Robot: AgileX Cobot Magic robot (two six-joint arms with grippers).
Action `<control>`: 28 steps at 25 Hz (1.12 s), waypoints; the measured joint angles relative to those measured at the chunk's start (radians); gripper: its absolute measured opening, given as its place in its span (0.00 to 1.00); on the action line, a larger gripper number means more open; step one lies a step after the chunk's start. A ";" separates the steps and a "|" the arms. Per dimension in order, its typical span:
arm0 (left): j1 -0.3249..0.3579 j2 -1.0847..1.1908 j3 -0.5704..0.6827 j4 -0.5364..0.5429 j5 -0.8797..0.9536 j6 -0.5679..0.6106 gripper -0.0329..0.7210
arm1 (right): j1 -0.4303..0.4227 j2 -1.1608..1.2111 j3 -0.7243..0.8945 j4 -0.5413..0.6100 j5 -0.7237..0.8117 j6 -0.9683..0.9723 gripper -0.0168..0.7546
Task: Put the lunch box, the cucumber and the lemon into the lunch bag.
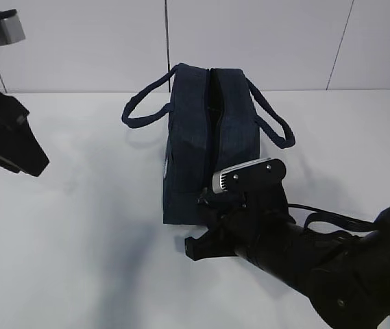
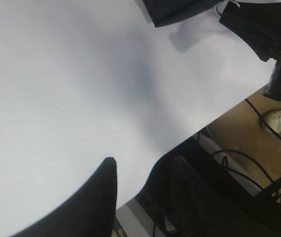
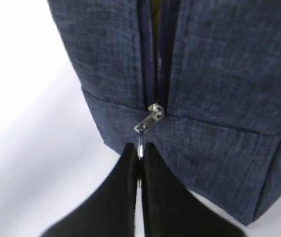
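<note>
The dark navy lunch bag [image 1: 208, 137] stands mid-table, handles drooping to each side. Its top zipper [image 3: 156, 54] is parted a little; something yellowish-olive [image 3: 156, 10] shows in the gap, and I cannot tell what it is. My right gripper [image 3: 140, 148] is shut on the silver ring pull [image 3: 140, 142] at the bag's near end; in the exterior view it [image 1: 205, 205] presses against that end. My left gripper [image 2: 142, 173] is open and empty, raised over the table's left side [image 1: 37, 161]. The lunch box, cucumber and lemon are out of view.
The bag's corner [image 2: 180, 10] and the right arm [image 2: 263, 24] show at the top of the left wrist view. The table's front edge [image 2: 204, 126] runs below them, with cables and floor beyond. A wall stands behind the table.
</note>
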 joint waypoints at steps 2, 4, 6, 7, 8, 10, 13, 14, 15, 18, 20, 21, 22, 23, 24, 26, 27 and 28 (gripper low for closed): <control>-0.012 0.000 0.043 -0.004 -0.075 0.041 0.37 | 0.000 -0.014 0.000 -0.002 0.001 0.001 0.02; -0.034 0.000 0.088 -0.007 -0.169 0.071 0.38 | 0.000 -0.028 0.000 -0.002 0.001 0.001 0.02; -0.066 0.000 0.139 -0.008 -0.260 0.103 0.38 | 0.000 -0.034 0.000 -0.002 0.001 0.001 0.02; -0.084 0.000 0.160 -0.009 -0.309 0.114 0.38 | 0.000 -0.036 0.000 -0.002 0.004 0.001 0.02; -0.100 0.002 0.185 -0.011 -0.351 0.128 0.38 | 0.000 -0.039 0.000 -0.002 0.008 0.001 0.02; -0.137 0.007 0.228 -0.014 -0.442 0.151 0.38 | 0.000 -0.045 0.000 -0.002 0.026 0.001 0.02; -0.186 0.034 0.274 -0.015 -0.548 0.173 0.38 | 0.000 -0.061 0.000 -0.002 0.053 0.001 0.02; -0.202 0.047 0.282 -0.017 -0.584 0.176 0.38 | 0.000 -0.069 0.000 -0.002 0.062 0.001 0.02; -0.213 0.062 0.290 -0.017 -0.609 0.178 0.38 | 0.000 -0.074 0.000 -0.002 0.069 0.001 0.02; -0.240 0.108 0.294 -0.021 -0.660 0.184 0.38 | 0.000 -0.107 0.000 -0.002 0.103 -0.003 0.02; -0.254 0.136 0.294 -0.025 -0.687 0.186 0.38 | 0.000 -0.122 0.000 -0.002 0.115 -0.021 0.02; -0.261 0.147 0.294 -0.030 -0.702 0.186 0.38 | 0.000 -0.131 0.000 -0.002 0.117 -0.030 0.02; -0.266 0.160 0.294 -0.034 -0.716 0.186 0.38 | 0.000 -0.136 0.000 0.000 0.117 -0.035 0.02; -0.275 0.172 0.294 -0.036 -0.732 0.186 0.38 | 0.000 -0.138 0.000 0.002 0.117 -0.039 0.02; -0.286 0.178 0.294 -0.036 -0.750 0.186 0.38 | 0.000 -0.142 0.000 0.004 0.117 -0.042 0.02; -0.304 0.193 0.294 -0.036 -0.785 0.186 0.38 | 0.000 -0.152 0.000 0.007 0.121 -0.054 0.02; -0.312 0.198 0.294 -0.037 -0.803 0.186 0.38 | 0.000 -0.157 0.000 0.007 0.123 -0.062 0.02; -0.319 0.199 0.294 -0.037 -0.819 0.188 0.38 | 0.000 -0.168 0.000 0.009 0.128 -0.076 0.02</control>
